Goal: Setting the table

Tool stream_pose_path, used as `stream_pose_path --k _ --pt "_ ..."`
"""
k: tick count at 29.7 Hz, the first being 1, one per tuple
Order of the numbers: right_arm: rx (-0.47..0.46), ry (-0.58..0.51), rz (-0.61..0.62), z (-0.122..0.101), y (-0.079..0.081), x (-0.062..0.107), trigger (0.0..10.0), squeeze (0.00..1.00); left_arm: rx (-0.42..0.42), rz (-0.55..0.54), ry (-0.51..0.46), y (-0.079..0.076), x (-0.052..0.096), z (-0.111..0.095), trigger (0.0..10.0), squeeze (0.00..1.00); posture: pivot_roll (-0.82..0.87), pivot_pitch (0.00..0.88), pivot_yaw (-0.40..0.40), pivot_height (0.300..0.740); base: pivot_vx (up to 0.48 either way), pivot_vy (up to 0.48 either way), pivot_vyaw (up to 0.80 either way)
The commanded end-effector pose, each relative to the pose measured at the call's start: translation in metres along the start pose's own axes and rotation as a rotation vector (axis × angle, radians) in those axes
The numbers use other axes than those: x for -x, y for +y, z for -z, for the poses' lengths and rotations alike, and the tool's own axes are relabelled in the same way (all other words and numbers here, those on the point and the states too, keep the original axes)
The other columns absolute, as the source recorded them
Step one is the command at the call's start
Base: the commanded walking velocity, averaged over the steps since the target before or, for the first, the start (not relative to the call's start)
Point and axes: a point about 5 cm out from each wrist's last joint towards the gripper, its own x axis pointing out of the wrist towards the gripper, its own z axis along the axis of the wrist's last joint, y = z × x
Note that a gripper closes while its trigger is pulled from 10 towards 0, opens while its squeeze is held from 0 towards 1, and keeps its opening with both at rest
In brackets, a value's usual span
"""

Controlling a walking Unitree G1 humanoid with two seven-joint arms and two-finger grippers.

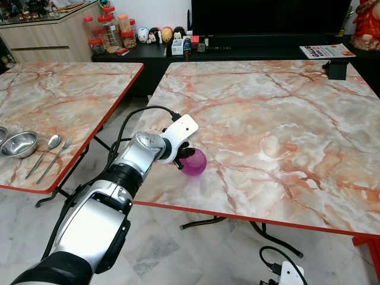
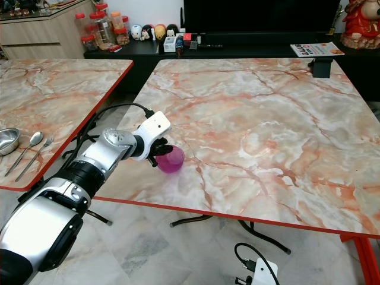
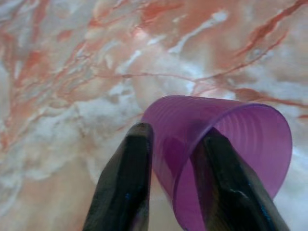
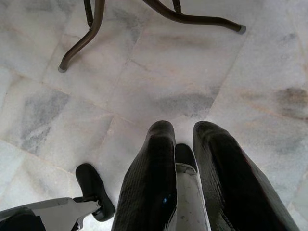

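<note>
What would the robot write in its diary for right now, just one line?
step: placing cup | left hand: shut on purple ribbed plastic cup over marbled red-edged table near edge | right hand: idle above floor

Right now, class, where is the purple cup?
The purple cup is in the left gripper, over the near left edge of the big marble table, one finger inside its rim and one outside.

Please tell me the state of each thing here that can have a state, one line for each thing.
Purple cup: tilted over the near edge of the big marble table, its wall pinched by the left tool.
Left tool: shut on the purple cup, one finger inside, one outside.
Right tool: hanging idle over the floor.
Steel bowl: upright, empty, on the left table.
Spoon and fork: lying flat beside the bowl.
</note>
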Motion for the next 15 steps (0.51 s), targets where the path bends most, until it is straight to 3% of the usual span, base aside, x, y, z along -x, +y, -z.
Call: stream_pose_path --k 1,4,15 --pt "-0.014 0.005 0.003 0.002 0.001 0.001 10.0 0.00 0.025 0.010 -0.005 0.002 0.002 0.000 10.0 0.00 -0.01 0.000 0.095 0.740 0.000 0.000 0.00" --pt "-0.015 0.005 0.002 0.002 0.001 0.001 10.0 0.00 0.048 0.053 -0.010 0.000 0.002 0.003 10.0 0.00 -0.01 0.000 0.097 0.740 0.000 0.000 0.00" --pt "-0.017 0.010 0.002 0.003 0.001 0.001 10.0 0.00 0.172 0.056 0.020 0.002 0.004 0.019 10.0 0.00 -0.01 0.000 0.100 0.740 0.000 0.000 0.00"
